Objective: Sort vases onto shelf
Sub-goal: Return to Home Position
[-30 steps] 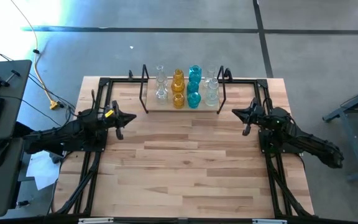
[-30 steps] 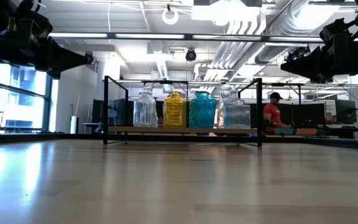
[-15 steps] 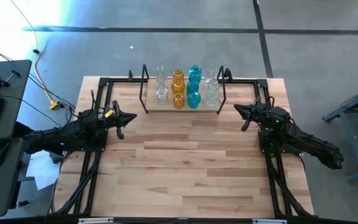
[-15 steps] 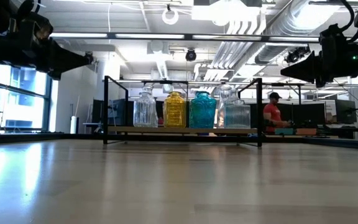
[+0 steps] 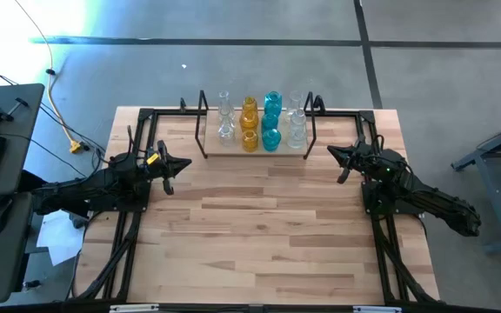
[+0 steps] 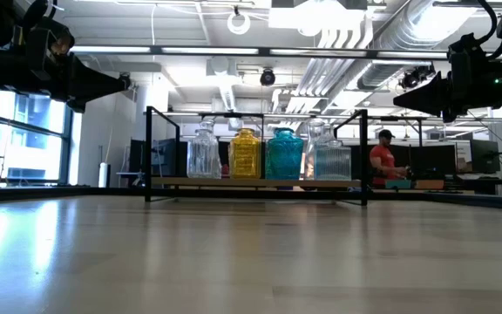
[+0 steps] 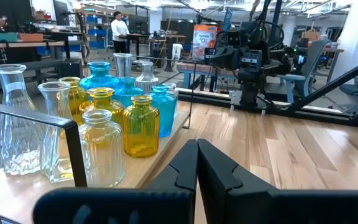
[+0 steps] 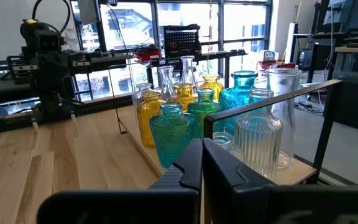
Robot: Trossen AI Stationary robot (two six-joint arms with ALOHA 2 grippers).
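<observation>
Looking straight down, you see the small light wooden shelf in a thin black metal frame [image 5: 233, 148] standing at the far edge of the large pale wooden counter [image 5: 259, 235], between the 2 arms. The small bulbous glass vases [image 5: 249, 122] stand upright on it, grouped by colour into 4 lines running front to back. Clear glass is at the left end, then amber-yellow, then teal-blue, then clear ribbed glass at the right end. From counter height, you find 4 front vases side by side on the board, between the frame's black uprights.

Your left tool [image 5: 183, 165] hovers over the counter's left side, near the shelf's left end but apart from it, pointing toward the middle. Its 2 dark fingers [image 7: 182, 171] are clenched together with nothing between them. Your right tool [image 5: 333, 155] hangs opposite it, near the shelf's right end and clear of the frame. Its fingers [image 8: 188, 165] are likewise pressed together on nothing. In the low view both tools sit high above the counter surface.

Beyond the counter, a person in a red top [image 6: 380, 161] is in the room behind.
</observation>
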